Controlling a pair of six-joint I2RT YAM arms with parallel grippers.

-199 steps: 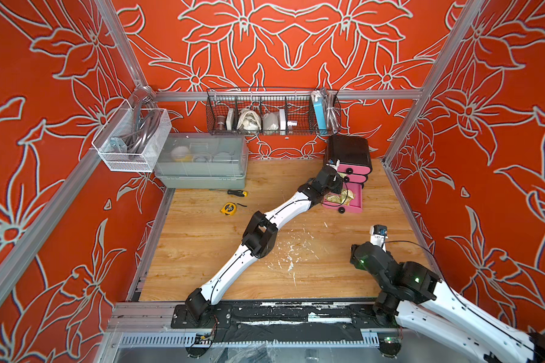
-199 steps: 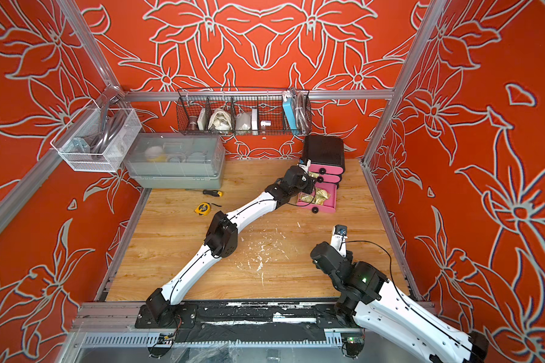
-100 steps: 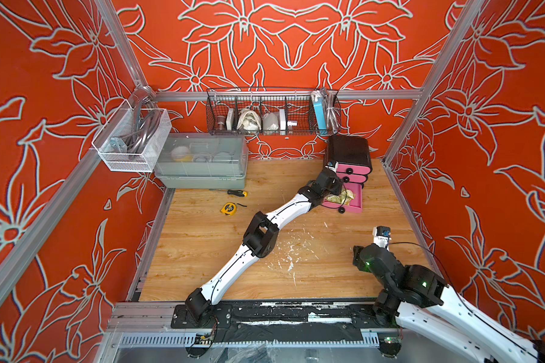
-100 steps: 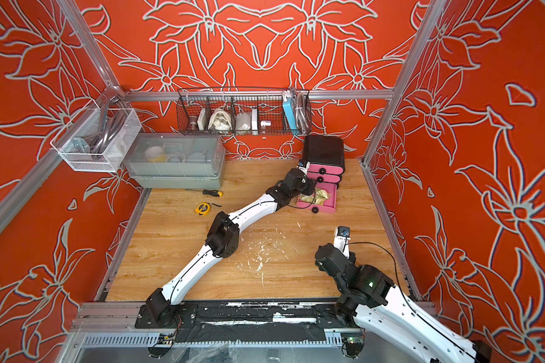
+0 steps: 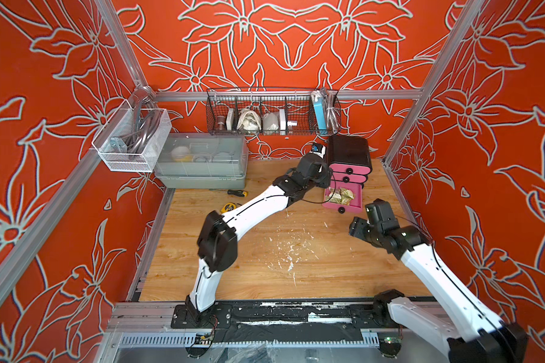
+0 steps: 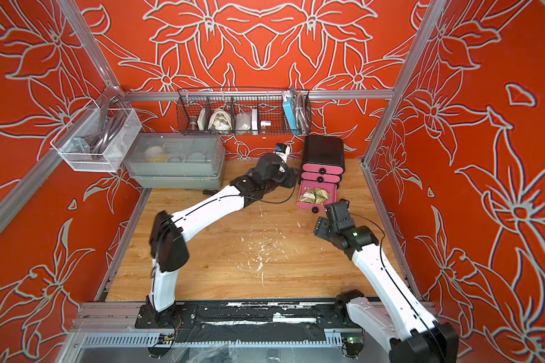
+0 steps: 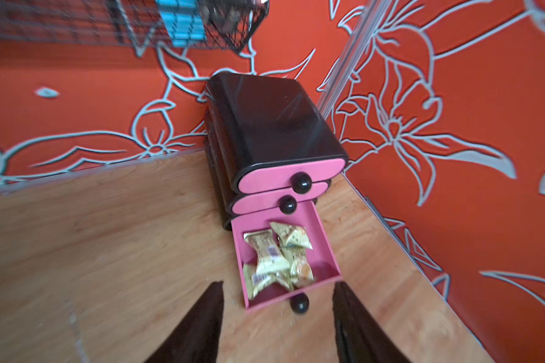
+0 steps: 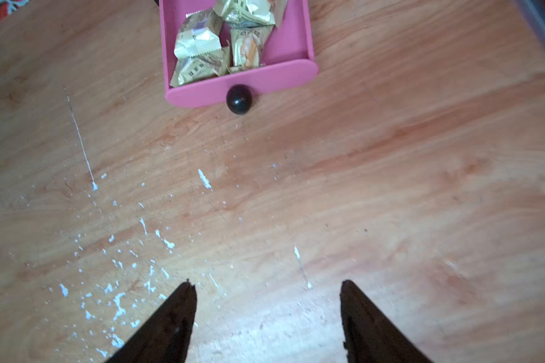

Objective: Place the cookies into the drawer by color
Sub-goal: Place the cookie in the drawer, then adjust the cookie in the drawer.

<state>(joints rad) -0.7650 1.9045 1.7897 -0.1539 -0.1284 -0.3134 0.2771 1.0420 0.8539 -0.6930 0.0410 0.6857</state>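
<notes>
A small black rounded chest [image 5: 348, 151] of three pink drawers stands in the wooden table's [image 5: 265, 267] far right corner. Its bottom drawer [image 7: 325, 248] is pulled out, holding several crinkly yellow-green cookie packets [image 7: 272, 261].

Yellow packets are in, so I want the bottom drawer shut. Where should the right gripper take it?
The round black knob standing proud on the front of the bottom drawer. Bring the right gripper straight in from the front, jaws either side: the knob faces it.
</notes>
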